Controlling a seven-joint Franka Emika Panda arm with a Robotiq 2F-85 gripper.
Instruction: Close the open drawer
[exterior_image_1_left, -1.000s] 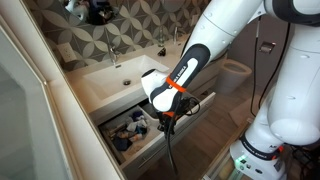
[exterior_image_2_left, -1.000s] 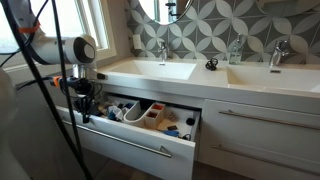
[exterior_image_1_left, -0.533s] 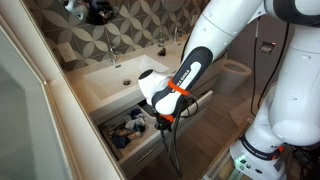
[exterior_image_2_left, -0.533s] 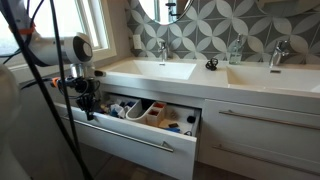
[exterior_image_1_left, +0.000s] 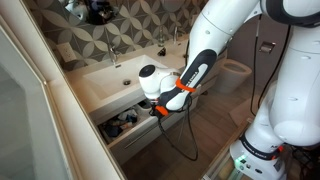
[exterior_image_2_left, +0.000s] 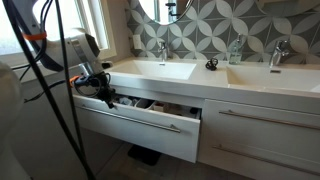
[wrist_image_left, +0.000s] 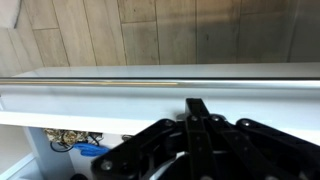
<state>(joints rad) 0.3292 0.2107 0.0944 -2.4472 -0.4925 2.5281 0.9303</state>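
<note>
The drawer (exterior_image_2_left: 140, 125) is a wide pale grey-white vanity drawer under the sink, open only a little, with a long bar handle on its front. Small toiletries show in the narrow gap (exterior_image_2_left: 150, 103). In an exterior view the drawer (exterior_image_1_left: 128, 133) sits below the basin, with items at its left end. My gripper (exterior_image_2_left: 108, 92) is shut, its fingers together and pressed on the drawer front's top edge near its left end; it also shows in an exterior view (exterior_image_1_left: 153, 104). In the wrist view the shut fingers (wrist_image_left: 197, 108) touch the white drawer front (wrist_image_left: 120, 95).
A white sink basin (exterior_image_2_left: 160, 70) with a tap sits above the drawer. A second shut drawer (exterior_image_2_left: 265, 120) and basin are beside it. A window (exterior_image_2_left: 100, 25) is near my arm. A black cable (exterior_image_1_left: 180, 150) hangs to the wooden floor. A toilet (exterior_image_1_left: 235, 72) stands beyond.
The drawer has slid in a long way, from wide open to a narrow gap. My gripper has moved with it toward the vanity, pressed on the front.
</note>
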